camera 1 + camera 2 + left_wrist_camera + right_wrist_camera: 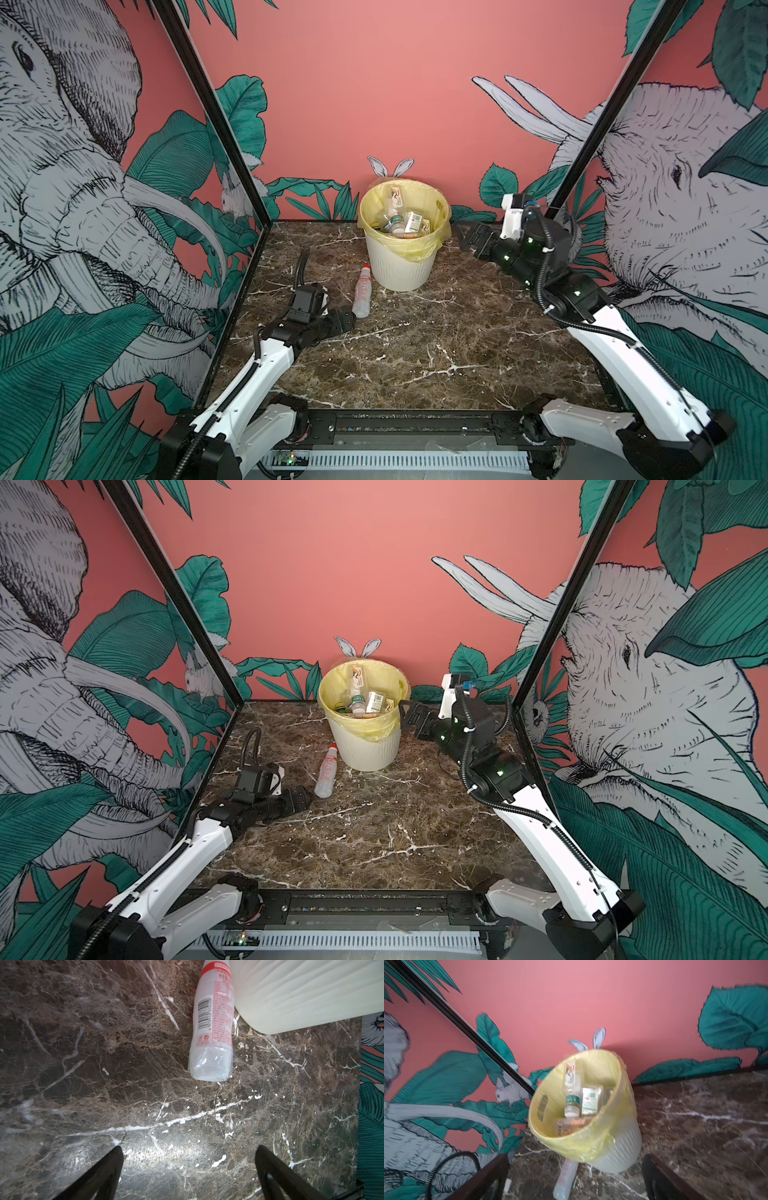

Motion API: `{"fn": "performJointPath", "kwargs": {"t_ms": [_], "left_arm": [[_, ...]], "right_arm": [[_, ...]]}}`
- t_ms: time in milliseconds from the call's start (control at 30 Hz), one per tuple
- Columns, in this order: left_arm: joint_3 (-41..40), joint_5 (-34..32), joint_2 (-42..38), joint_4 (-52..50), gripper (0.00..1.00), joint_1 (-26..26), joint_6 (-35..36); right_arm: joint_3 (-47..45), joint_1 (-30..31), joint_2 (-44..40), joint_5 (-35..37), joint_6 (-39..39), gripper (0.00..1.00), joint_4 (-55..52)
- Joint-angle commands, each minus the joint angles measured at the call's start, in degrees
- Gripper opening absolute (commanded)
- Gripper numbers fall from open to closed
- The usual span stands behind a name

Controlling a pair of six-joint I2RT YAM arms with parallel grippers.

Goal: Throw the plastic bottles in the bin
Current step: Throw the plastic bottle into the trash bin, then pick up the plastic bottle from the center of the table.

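Observation:
The bin is a cream ribbed bucket with a pale yellow liner, standing at the back middle of the table. Several plastic bottles lie inside it. One clear bottle with a red cap and label lies on the table against the bin's left side. My left gripper is open and empty, low over the table just short of that bottle's base. My right gripper hangs open and empty to the right of the bin's rim.
The brown marble table is closed in by mural walls on three sides. Black frame posts slant along both side walls. A black rail runs along the front edge between the two arm bases.

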Motion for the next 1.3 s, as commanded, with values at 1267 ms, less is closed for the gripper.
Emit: {"fn": "performJointPath", "kwargs": {"t_ms": [1267], "left_arm": [[5.38, 3.16, 7.01, 4.64, 0.99, 0.17, 1.22]], "right_arm": [[-33.78, -1.15, -7.62, -1.77, 12.11, 0.99, 6.99]]}}
